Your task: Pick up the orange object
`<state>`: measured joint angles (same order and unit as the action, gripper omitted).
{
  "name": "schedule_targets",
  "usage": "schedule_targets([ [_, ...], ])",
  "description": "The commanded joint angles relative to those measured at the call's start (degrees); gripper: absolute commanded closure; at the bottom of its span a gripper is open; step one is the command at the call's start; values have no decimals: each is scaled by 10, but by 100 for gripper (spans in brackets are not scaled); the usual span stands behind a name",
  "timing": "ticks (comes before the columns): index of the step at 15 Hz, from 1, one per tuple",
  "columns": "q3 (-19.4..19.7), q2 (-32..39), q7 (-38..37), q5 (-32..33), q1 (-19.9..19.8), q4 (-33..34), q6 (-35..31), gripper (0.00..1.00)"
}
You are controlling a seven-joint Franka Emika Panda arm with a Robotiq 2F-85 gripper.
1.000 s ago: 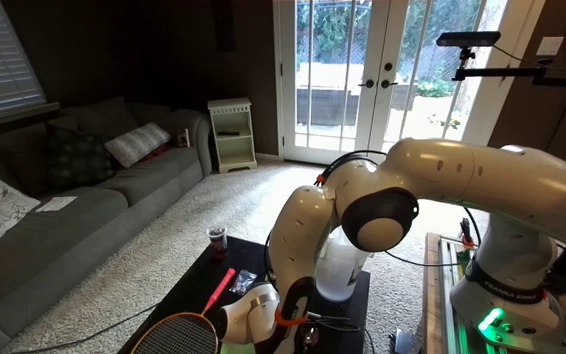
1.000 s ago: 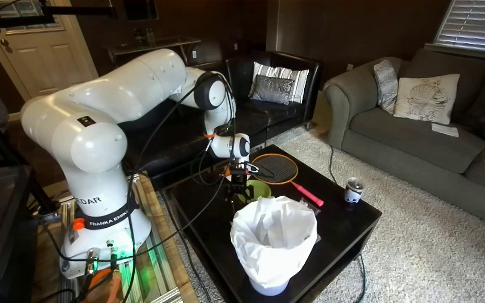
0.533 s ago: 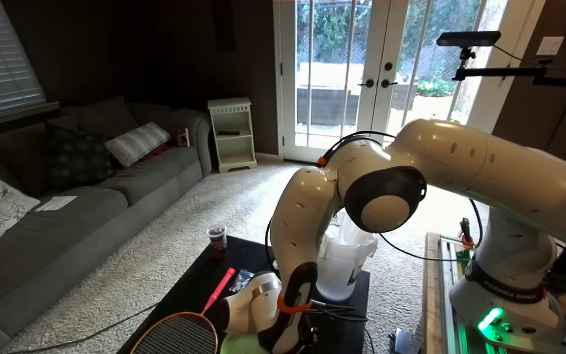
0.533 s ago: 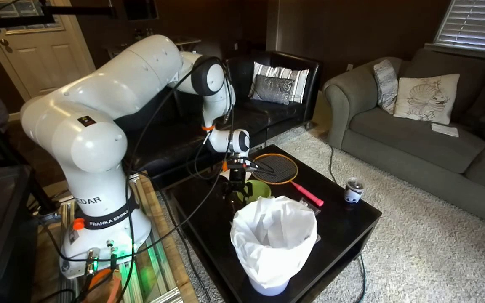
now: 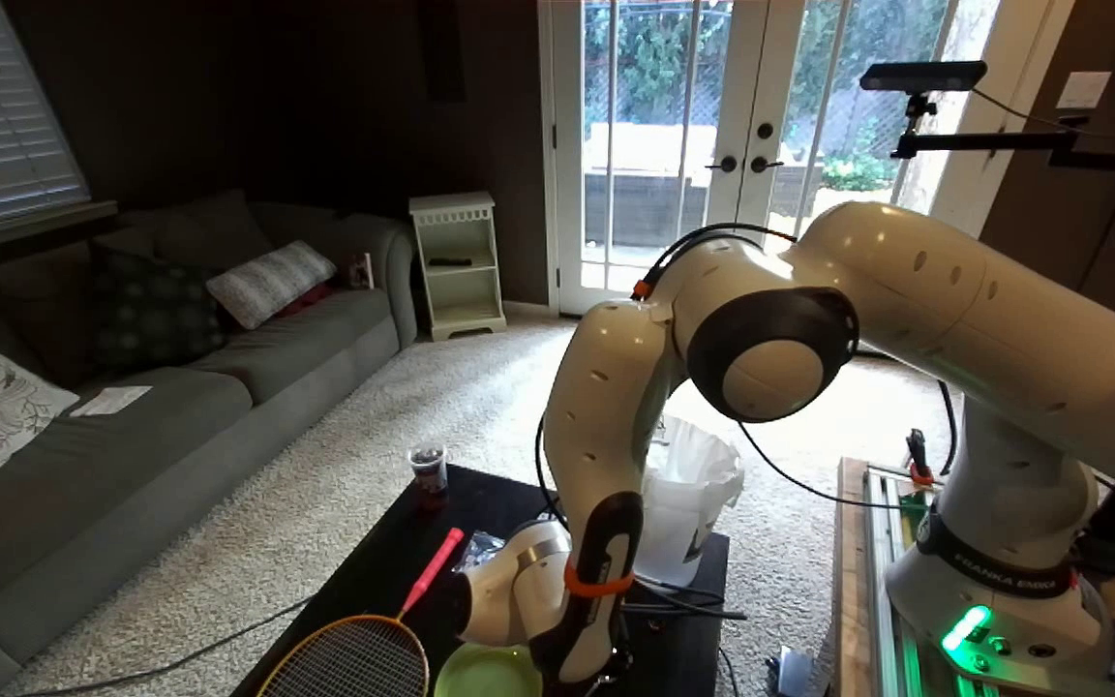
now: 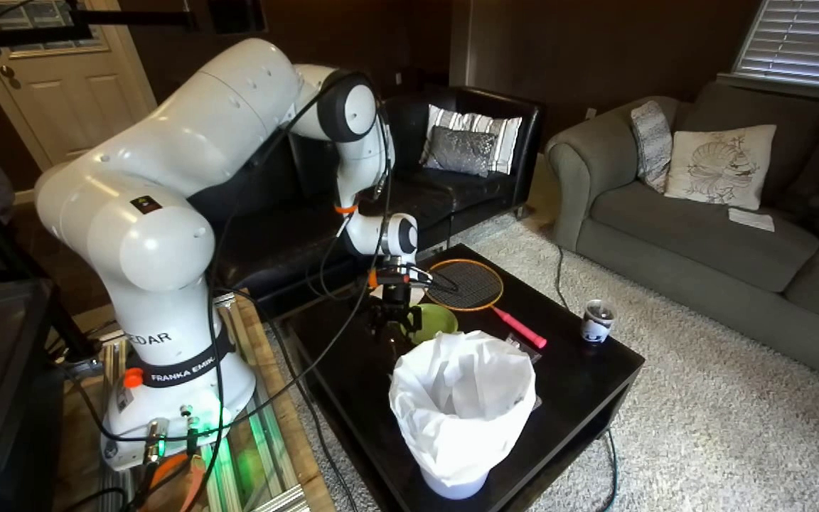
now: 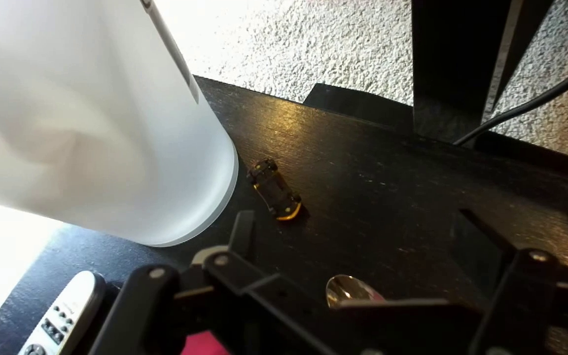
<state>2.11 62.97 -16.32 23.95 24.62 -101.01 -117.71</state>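
One orange-edged toy car (image 7: 275,191) lies beyond the tool (image 7: 355,229), spread wide and holding nothing.

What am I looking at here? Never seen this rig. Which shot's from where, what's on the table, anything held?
A jointed robot arm with a two-fingered gripper at its end. Two pictures come from cameras outside the robot, standing in different places; the close-up comes from a camera on its wrist.

On the coffee table are a lined bin, a green bowl, a badminton racket and a plastic cup. The close-up also shows a remote control, what looks like a spoon, and a small toy car beside the bin, apparently wheels up. Its edge is orange-yellow, so it may be the orange object to pick up. The gripper is open and appears to hold nothing.
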Motion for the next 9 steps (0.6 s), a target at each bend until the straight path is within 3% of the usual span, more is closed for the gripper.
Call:
schedule_targets([
  [1,0,-54,-26,11,2,-73,-36,0],
  [6,1,-98,-63,12,16,-120,-41,0],
  [7,-3,-60,-40,3,4,-72,-20,0],
  [9,-4,-74,-48,3,7,-87,-22,0],
])
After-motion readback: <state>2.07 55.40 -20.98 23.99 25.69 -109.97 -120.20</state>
